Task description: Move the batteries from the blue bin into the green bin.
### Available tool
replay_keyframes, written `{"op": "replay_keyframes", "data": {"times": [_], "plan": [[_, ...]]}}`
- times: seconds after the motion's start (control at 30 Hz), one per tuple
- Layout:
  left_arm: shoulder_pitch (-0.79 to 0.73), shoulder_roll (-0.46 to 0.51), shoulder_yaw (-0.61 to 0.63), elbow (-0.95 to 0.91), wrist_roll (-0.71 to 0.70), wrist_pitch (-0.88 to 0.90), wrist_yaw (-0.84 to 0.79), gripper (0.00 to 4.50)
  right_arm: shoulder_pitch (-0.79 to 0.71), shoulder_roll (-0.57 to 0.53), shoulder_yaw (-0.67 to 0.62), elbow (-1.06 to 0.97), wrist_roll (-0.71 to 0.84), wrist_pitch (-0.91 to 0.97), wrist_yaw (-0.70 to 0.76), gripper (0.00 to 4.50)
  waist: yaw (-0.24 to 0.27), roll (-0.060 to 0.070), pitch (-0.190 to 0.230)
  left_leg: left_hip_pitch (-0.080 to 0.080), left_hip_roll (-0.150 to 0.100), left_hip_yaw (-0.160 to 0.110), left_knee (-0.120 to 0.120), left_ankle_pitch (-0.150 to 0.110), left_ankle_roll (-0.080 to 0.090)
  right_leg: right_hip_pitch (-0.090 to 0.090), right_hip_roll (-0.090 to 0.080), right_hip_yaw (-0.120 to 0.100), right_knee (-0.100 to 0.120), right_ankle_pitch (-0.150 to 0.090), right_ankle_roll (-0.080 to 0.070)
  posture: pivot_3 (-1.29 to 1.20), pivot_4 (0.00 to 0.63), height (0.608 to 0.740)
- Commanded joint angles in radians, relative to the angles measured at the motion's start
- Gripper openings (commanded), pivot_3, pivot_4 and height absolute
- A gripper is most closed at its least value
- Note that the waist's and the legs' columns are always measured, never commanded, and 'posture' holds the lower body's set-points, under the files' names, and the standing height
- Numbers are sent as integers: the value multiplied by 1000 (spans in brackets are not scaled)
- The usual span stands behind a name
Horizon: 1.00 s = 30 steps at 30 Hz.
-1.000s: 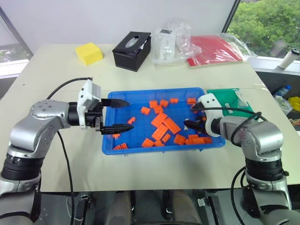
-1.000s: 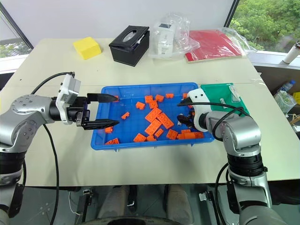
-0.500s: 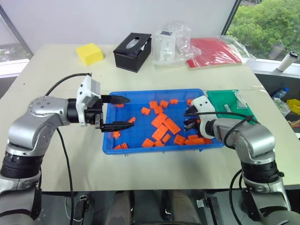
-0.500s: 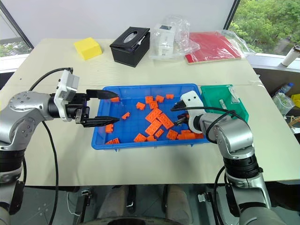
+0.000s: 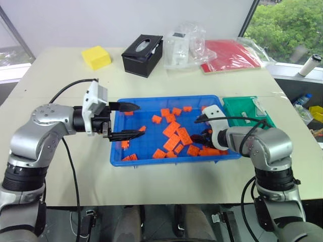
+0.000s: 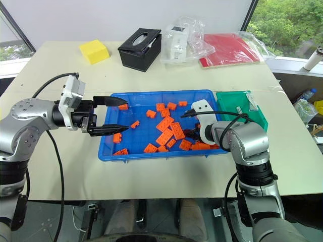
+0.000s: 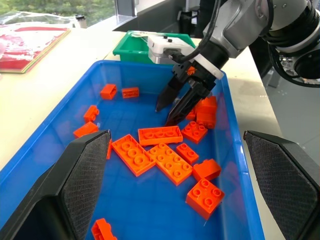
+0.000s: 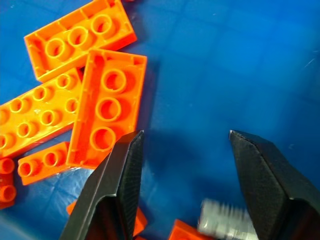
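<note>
The right gripper (image 8: 182, 165) was down inside the blue bin (image 5: 151, 159), at its right end, beside a pile of orange blocks (image 5: 177, 136). Its two black fingers (image 8: 117, 180) stood apart, about half open, and nothing was between their tips but the bare blue floor. One battery (image 8: 227, 220), a small silver-grey one with ridges, lay low between the two fingers, closer to the wrist than the tips were. The fingers did not hold it. In the right wrist view I could not tell if it touched a finger. A long orange block lay right beside one finger.

The left gripper (image 5: 126, 121) was over the left end of the blue bin and pointed across it toward the other arm. Its fingers were wide open and held nothing. In the left wrist view, the right gripper's tips (image 7: 170, 102) pointed down at the bin floor next to the blocks.

The green bin (image 5: 247, 108) sat just past the right end of the blue bin, touching it or almost touching it. A silver thing lay in its far corner, too small to tell what it was.
</note>
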Motion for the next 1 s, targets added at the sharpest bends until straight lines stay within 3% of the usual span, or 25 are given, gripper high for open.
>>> {"op": "replay_keyframes", "data": {"times": [0.03,0.13,0.27,0.37,0.47,0.63,1.0], "plan": [[1,3,23,-11,-2,-26,-6,4500,-63,-17,-61,-69,3,31,-5,2854,0,0,0,0,0,0,0,0,0,0,0,0,0,0,0,0,150,736],[3,5,22,-6,-1,-32,-9,4500,-104,-100,-37,-115,46,8,59,2854,-1,1,1,0,0,0,0,0,0,0,0,0,0,0,0,0,150,736],[-12,-1,9,10,6,-42,-18,4500,-169,-364,101,-93,88,-233,341,2854,1,2,2,0,0,0,0,0,0,0,0,0,-1,0,0,0,150,736],[-29,-11,-2,24,12,-48,-19,4500,-186,-553,251,-19,29,-474,591,2854,-1,2,2,0,0,0,-1,0,0,0,0,0,-2,-2,-3,0,150,736],[-38,-18,-6,31,17,-52,-19,4500,-199,-638,371,76,-76,-677,740,2854,-2,2,2,0,0,0,0,0,0,0,0,0,-1,-2,-3,0,150,736],[-28,-16,6,24,19,-55,-14,4500,-215,-653,498,197,-225,-909,908,2854,-3,2,2,0,0,1,0,0,0,-1,0,0,-1,0,0,0,150,736],[3,11,48,-8,2,-40,13,4500,-262,-531,584,428,-457,-1179,1042,2854,1,2,2,0,0,2,0,0,0,-2,0,0,0,0,0,0,150,736]]}}
